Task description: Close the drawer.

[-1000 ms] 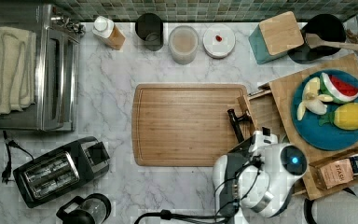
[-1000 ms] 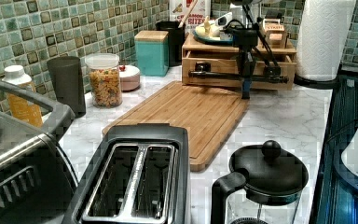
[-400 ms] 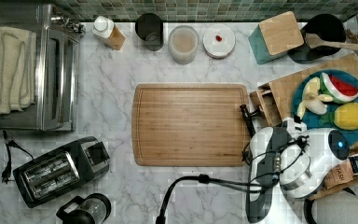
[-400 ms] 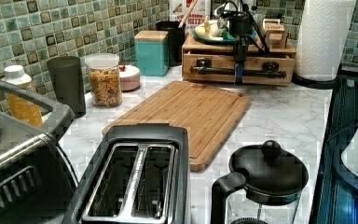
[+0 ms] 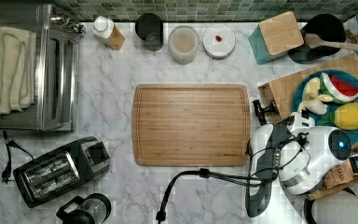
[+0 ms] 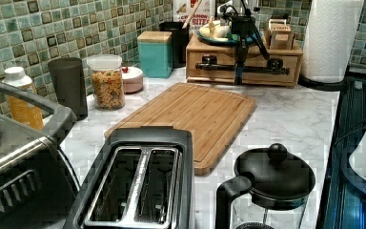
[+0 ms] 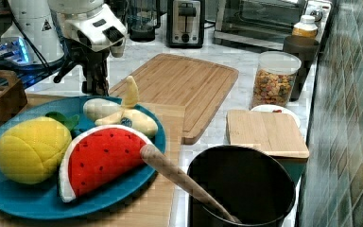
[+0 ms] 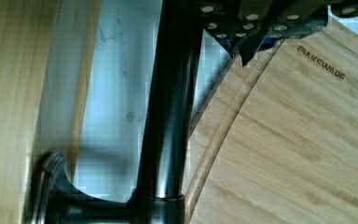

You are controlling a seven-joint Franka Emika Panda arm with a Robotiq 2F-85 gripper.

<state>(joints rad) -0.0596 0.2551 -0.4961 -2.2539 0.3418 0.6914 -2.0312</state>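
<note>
Bamboo cutting board (image 6: 195, 114) lies on the marble table (image 6: 295, 114), and beyond it the tool (image 6: 239, 71), whose opening I cannot tell, stands against the drawer (image 6: 243, 64), which sits flush in the wooden box (image 6: 295, 59) under the fruit plate (image 7: 28, 198).

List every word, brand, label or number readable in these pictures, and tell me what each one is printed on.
"AKSWARE": burned into a corner of the flat bamboo cutting board, read in the wrist view.
"BITES": red letters on the printed box behind the black utensil pot, left view; the line above it is partly hidden.
"OA...": cut off on the same box at the top view's right edge.
Small brown packet beside the white robot arm: print too blurred to read.
</note>
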